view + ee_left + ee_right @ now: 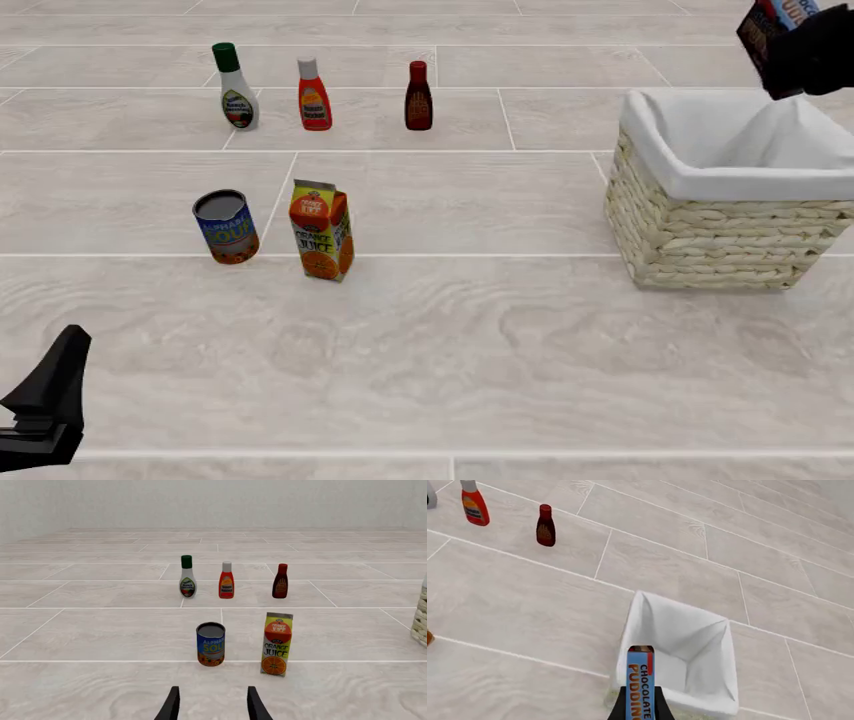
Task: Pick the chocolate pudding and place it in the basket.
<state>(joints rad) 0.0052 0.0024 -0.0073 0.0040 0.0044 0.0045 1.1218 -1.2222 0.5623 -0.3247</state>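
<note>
Left wrist view: the left pincer (212, 705) shows 2 dark fingers spread apart with nothing between them, low over the bench (100, 690). Ahead of it stand a blue-labelled can (211, 644) and an orange juice carton (277, 643), near each other but not touching. Farther off, 3 bottles stand upright in a row: a green-capped white bottle (187, 576), a red bottle (226, 580) and a dark brown bottle (280, 581). A sliver of the basket (420, 620) shows at the picture's edge.

Front view: the left pincer sits at the near left corner of the bench, well apart from everything. The can and juice carton stand in the left half, the 3 bottles toward the far left edge. The basket stands on the right side, its white liner folded over the rim. The chocolate pudding (774, 25) hangs in the air above the basket's far right corner, gripped by the right pincer (801, 50), which is mostly cut off.

Right wrist view: the right pincer's 2 fingers are closed against the sides of the chocolate pudding, its blue face with the lettering showing. It is held above the basket's opening, over the near rim, not touching the liner. The red and dark brown bottles stand well beyond.
</note>
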